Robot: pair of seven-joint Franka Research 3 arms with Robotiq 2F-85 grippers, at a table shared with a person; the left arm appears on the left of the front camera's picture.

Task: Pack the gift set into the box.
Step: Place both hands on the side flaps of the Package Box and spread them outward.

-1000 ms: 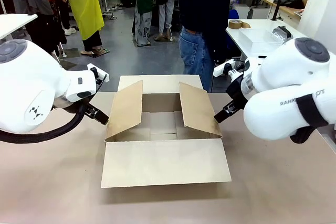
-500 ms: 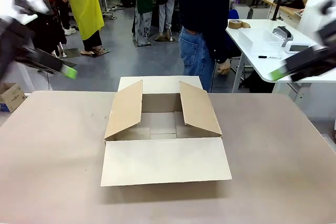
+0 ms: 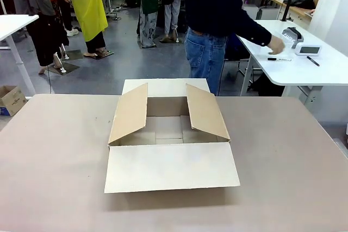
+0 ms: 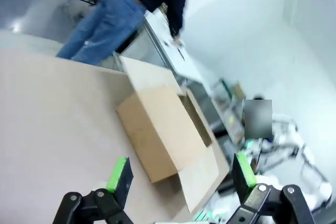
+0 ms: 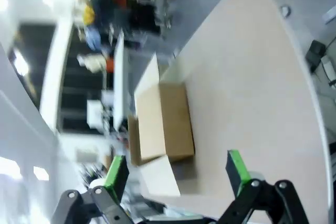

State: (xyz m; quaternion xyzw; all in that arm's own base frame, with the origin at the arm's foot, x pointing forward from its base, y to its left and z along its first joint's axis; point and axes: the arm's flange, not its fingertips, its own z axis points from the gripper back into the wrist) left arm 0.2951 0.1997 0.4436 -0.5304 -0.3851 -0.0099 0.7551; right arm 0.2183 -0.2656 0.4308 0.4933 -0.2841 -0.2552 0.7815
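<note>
The box [image 3: 171, 173] stands in the middle of the table [image 3: 54, 161] with its opening upward. The flap on the robot's side of the box sticks outward above the table and the flap on the person's side lies flat outward. The two side flaps stand up at a slant. I judge that the box is set like this so that something can be lowered straight into it from above. The slanted side flaps may make the way in narrower.

The floor of the box is bare cardboard, so the gift set is not yet packed.

Beyond the box, the person turns away from it and stretches one hand [image 3: 276, 43] over a white side table [image 3: 321, 69], to the right of the box. Probably the person is fetching something there, but what it is I cannot tell.

The left gripper [image 4: 180, 163] looks at the box from one side and from well apart. Its jaws are wide apart and there is nothing between the green pads [image 4: 118, 174]. The right gripper [image 5: 175, 161] is also well away from the box, with its jaws spread and nothing in them. I believe both are kept back from the box to leave free room around it, and are spread ready to receive or grasp an item. The packing seems to be only at its beginning.
</note>
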